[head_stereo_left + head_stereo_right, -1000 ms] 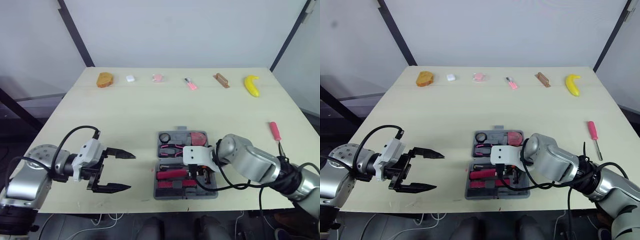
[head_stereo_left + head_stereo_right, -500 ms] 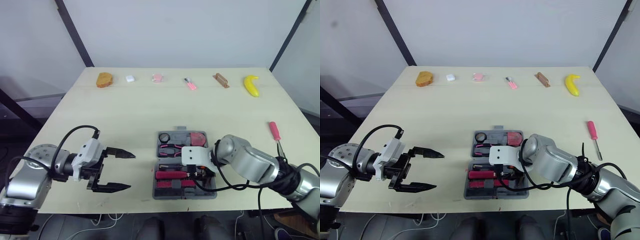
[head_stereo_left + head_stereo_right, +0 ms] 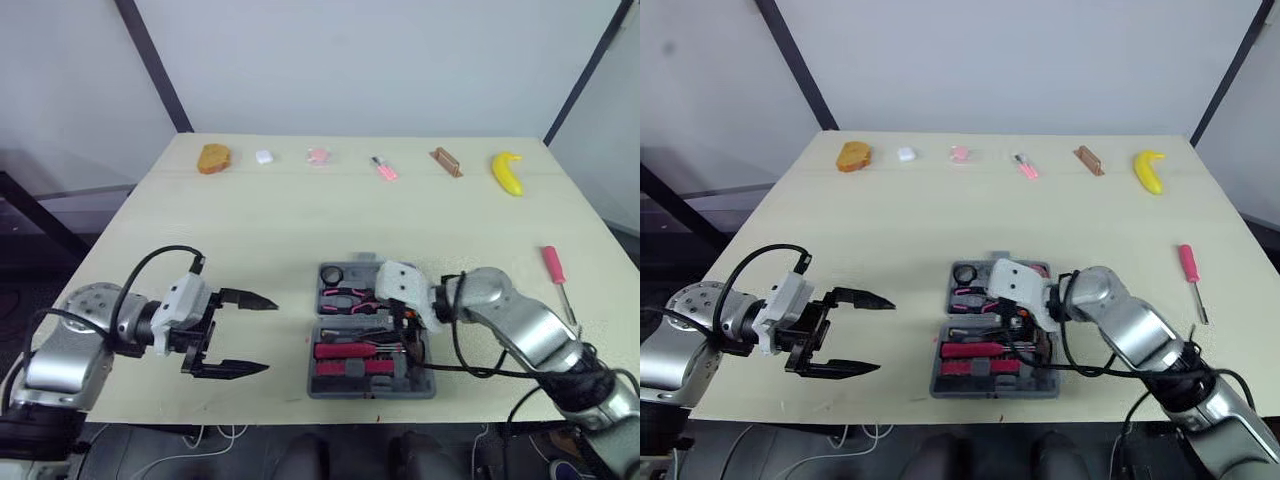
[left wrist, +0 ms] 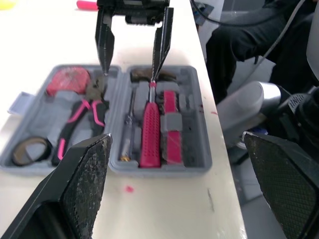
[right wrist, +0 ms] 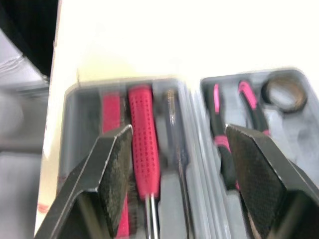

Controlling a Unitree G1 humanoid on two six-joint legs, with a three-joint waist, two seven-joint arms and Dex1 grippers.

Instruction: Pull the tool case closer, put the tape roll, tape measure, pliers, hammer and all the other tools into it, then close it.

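Where the tool case (image 4: 164, 168) lay open: right gripper (image 4: 129, 75) was held above, fingers apart.
Left gripper (image 3: 268, 334): spread, empty.
Screwdriver (image 3: 553, 265): a mid-handle grasp was judged best.

The surface (image 3: 250, 230) is bare between the left claw (image 3: 268, 335) and the case (image 3: 360, 390); the right claw (image 4: 129, 75) hangs low over the case and bars the way from above; a screwdriver (image 3: 551, 264) lies well apart on the right.
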